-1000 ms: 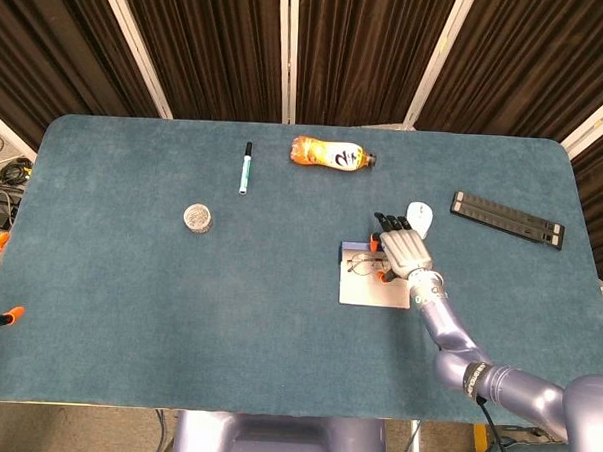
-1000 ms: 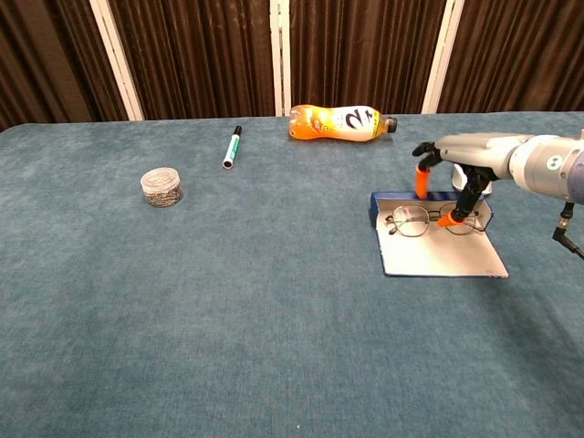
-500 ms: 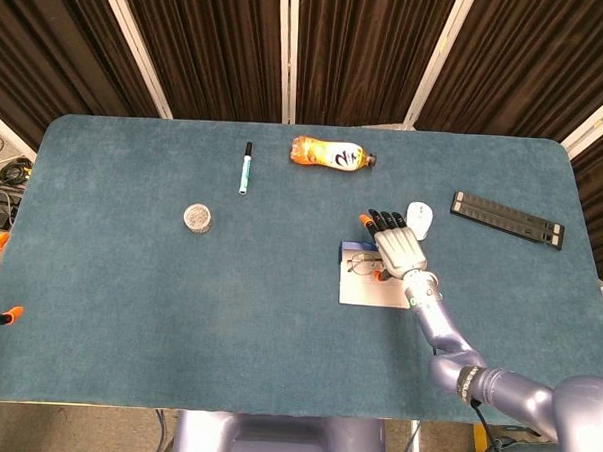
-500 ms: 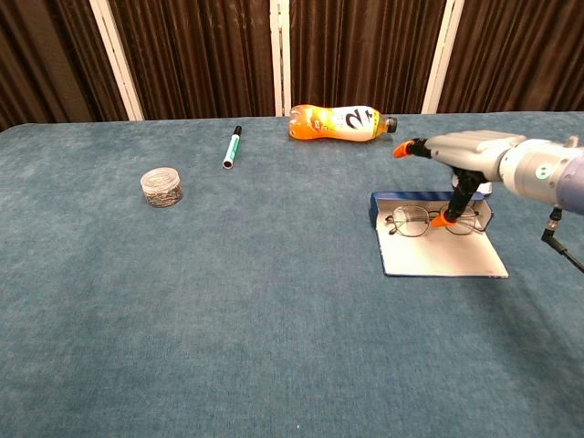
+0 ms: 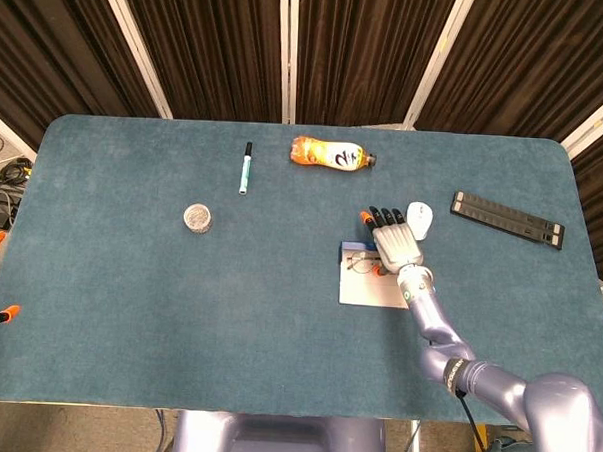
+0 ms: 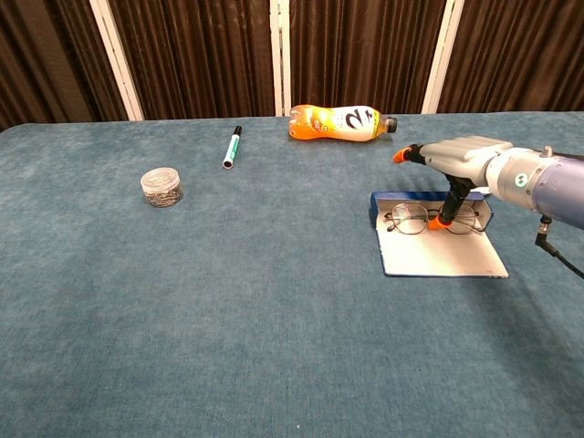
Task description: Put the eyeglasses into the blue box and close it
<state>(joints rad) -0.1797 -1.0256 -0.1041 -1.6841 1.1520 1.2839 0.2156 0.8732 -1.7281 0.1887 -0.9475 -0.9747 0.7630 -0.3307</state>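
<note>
Now the right hand [image 6: 453, 157] hovers flat, fingers spread, thumb down at the thin wire-framed eyeglasses [image 6: 427, 219] lying across the open blue rectangular box [image 6: 438, 248], seemingly seating them inside.

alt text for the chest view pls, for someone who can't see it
The robot's right hand hovers over eyeglasses lying in an open blue box on a teal table. Farther back lie an orange bottle, a pen and a small jar.

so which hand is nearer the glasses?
Right. The right hand is directly over the glasses in the open blue box, one fingertip down at the frame. The left hand shows only at the left edge of the head view.
</note>
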